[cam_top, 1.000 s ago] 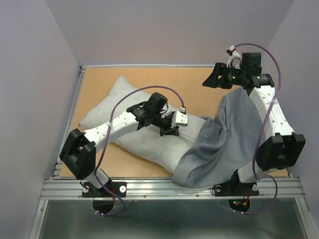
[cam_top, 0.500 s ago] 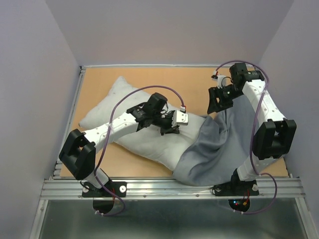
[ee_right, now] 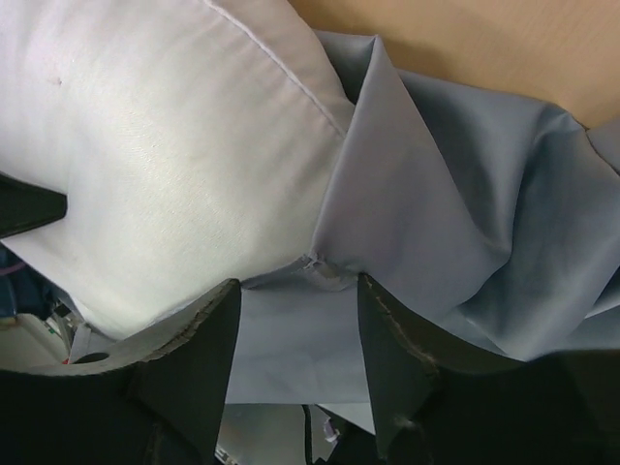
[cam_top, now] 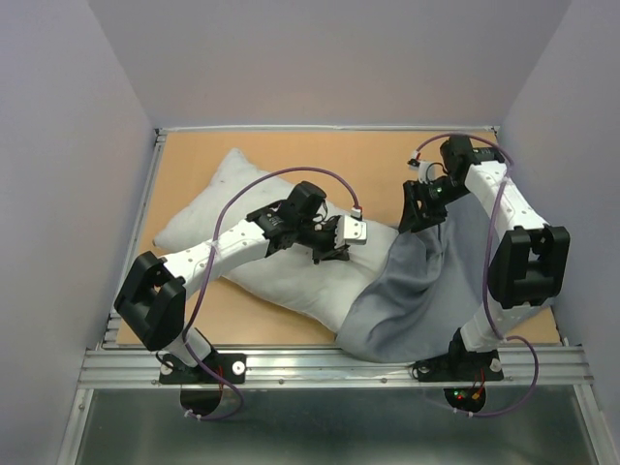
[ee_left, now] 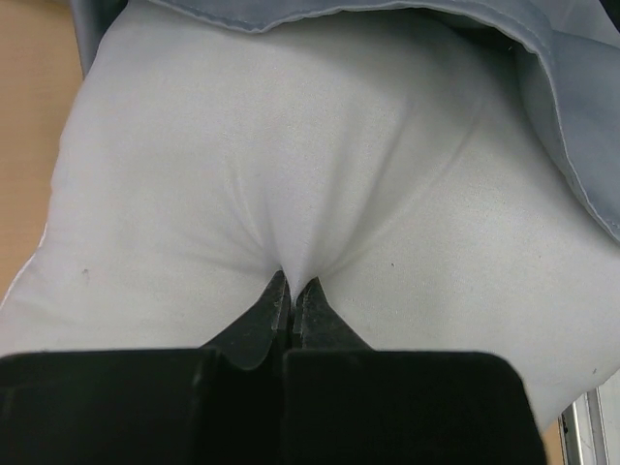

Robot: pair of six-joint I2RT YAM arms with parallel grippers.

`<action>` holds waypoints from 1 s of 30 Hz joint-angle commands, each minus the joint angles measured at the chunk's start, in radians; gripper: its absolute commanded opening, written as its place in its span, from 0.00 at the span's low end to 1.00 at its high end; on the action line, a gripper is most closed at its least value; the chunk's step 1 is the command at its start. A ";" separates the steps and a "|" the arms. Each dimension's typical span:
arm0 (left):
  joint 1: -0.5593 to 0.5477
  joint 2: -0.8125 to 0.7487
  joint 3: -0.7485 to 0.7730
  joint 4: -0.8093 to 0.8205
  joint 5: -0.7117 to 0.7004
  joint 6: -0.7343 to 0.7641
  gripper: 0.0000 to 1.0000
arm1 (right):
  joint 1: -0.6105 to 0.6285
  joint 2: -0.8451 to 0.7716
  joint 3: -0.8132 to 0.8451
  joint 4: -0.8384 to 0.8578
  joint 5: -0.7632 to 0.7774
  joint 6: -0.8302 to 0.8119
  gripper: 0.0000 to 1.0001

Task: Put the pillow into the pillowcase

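The tan worktop carries both cloth things, with the two arms reaching in over it from the near edge. The pillow lies diagonally on it, one pointed corner towards the far left and its plump body running down towards the near middle; its right-hand end is tucked under the pillowcase's edge. The pillowcase lies crumpled on the right side of the worktop, spreading from the right arm's wrist down to the near edge, its open hem draped over the pillow's end. How far the pillow goes inside cannot be told. The left end effector sits on top of the pillow near its middle, its jaws pressed together on a small pinch of the off-white fabric, which puckers into creases fanning away from the tips. The right end effector is at the far side of the pillowcase, jaws spread well apart and clamping nothing; between them lies the blue-grey hem where it meets the pillow.
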 commanded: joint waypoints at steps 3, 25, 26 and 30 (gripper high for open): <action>-0.002 -0.041 -0.023 0.020 -0.028 0.005 0.00 | 0.005 0.028 -0.009 0.096 -0.023 0.057 0.42; -0.001 -0.033 -0.003 0.114 -0.001 -0.058 0.00 | 0.065 0.088 0.192 0.183 -0.237 0.157 0.01; -0.002 -0.036 0.003 0.131 -0.001 -0.058 0.00 | 0.081 0.091 0.215 0.206 -0.257 0.177 0.01; -0.002 -0.047 0.041 0.218 -0.001 -0.058 0.00 | 0.157 0.106 0.287 0.470 -0.331 0.388 0.01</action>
